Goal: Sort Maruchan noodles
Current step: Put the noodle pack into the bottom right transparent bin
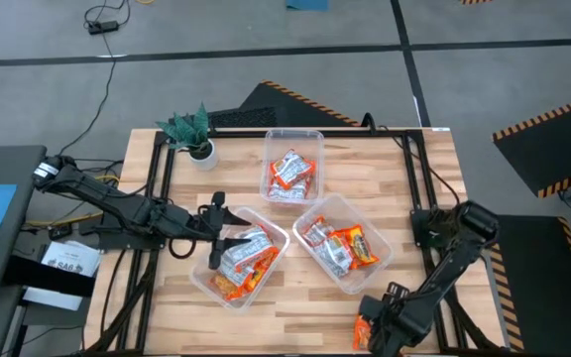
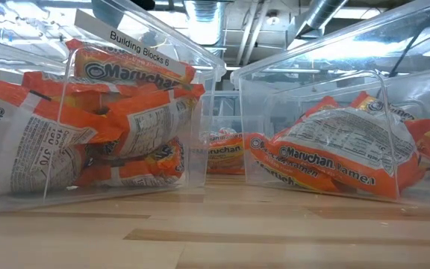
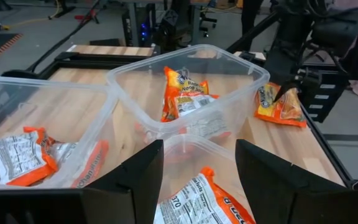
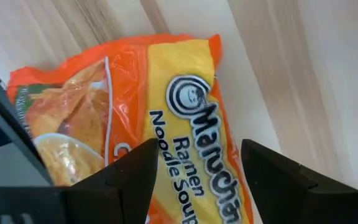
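My right gripper [image 4: 194, 171], fingers apart, straddles a loose packet [image 4: 166, 124] near the table [image 1: 315, 312] edge; a nudge could drop it. Left fingers [image 3: 138, 177] apart too.

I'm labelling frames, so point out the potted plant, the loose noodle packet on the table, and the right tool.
potted plant [image 1: 190, 129], high view, leaves
loose noodle packet [image 4: 166, 118], right wrist view, printed front
right tool [image 1: 378, 322], high view, between fingertips

left hand [image 1: 228, 230]: low, fingers spread | right hand [image 1: 373, 332]: low, fingers spread, pointing down

Orange and silvery Maruchan noodles [image 1: 290, 176] in three tubs [image 1: 317, 144], one packet [image 1: 362, 329] loose on table.
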Robot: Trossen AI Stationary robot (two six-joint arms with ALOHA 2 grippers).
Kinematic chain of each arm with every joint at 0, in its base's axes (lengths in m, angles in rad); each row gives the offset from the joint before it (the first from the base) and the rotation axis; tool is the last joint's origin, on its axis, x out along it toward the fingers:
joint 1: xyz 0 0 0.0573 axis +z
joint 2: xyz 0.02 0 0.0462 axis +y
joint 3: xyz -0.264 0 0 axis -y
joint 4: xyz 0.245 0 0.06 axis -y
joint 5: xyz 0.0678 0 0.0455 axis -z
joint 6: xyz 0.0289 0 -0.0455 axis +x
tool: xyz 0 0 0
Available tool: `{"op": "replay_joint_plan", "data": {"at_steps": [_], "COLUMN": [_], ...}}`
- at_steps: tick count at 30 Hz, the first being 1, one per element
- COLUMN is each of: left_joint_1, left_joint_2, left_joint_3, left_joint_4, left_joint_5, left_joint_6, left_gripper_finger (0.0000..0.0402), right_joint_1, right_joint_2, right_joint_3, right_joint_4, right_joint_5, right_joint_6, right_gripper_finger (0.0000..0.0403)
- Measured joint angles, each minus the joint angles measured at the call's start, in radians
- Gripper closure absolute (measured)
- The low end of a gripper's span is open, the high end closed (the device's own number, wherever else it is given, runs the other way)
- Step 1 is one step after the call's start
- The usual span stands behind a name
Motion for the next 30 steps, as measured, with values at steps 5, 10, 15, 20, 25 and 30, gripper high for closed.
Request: {"op": "replay_joint_plan", "data": {"at_steps": [5,10,15,20,25,30], "left_joint_1": [0.0,0.0,0.0,0.0,0.0,0.0], "left_joint_2": [0.0,0.0,0.0,0.0,-0.002,-0.008], "left_joint_3": [0.0,0.0,0.0,0.0,0.0,0.0], "left_joint_4": [0.0,0.0,-0.001,-0.001,0.001,0.0], "left_joint_5": [0.0,-0.001,-0.001,-0.004,-0.004,-0.008], "left_joint_6": [0.005,0.018,0.019,0.032,0.034,0.035], "left_gripper_finger": [0.0215,0.0215,0.0215,0.0215,0.0215,0.0215], "right_joint_1": [-0.012,-0.028,-0.048,-0.056,-0.059,-0.046], "right_joint_2": [0.036,0.059,0.061,0.059,0.006,-0.111], "right_joint_3": [0.003,0.004,0.002,0.0,0.031,0.101], "right_joint_4": [0.001,-0.003,0.008,0.008,0.004,0.021], "right_joint_5": [-0.026,-0.07,-0.108,-0.166,-0.146,0.044], "right_joint_6": [-0.012,-0.01,-0.037,-0.099,-0.11,-0.156], "right_gripper_finger": [0.0148,0.0167,0.0299,0.0382,0.0396,0.0396]}}
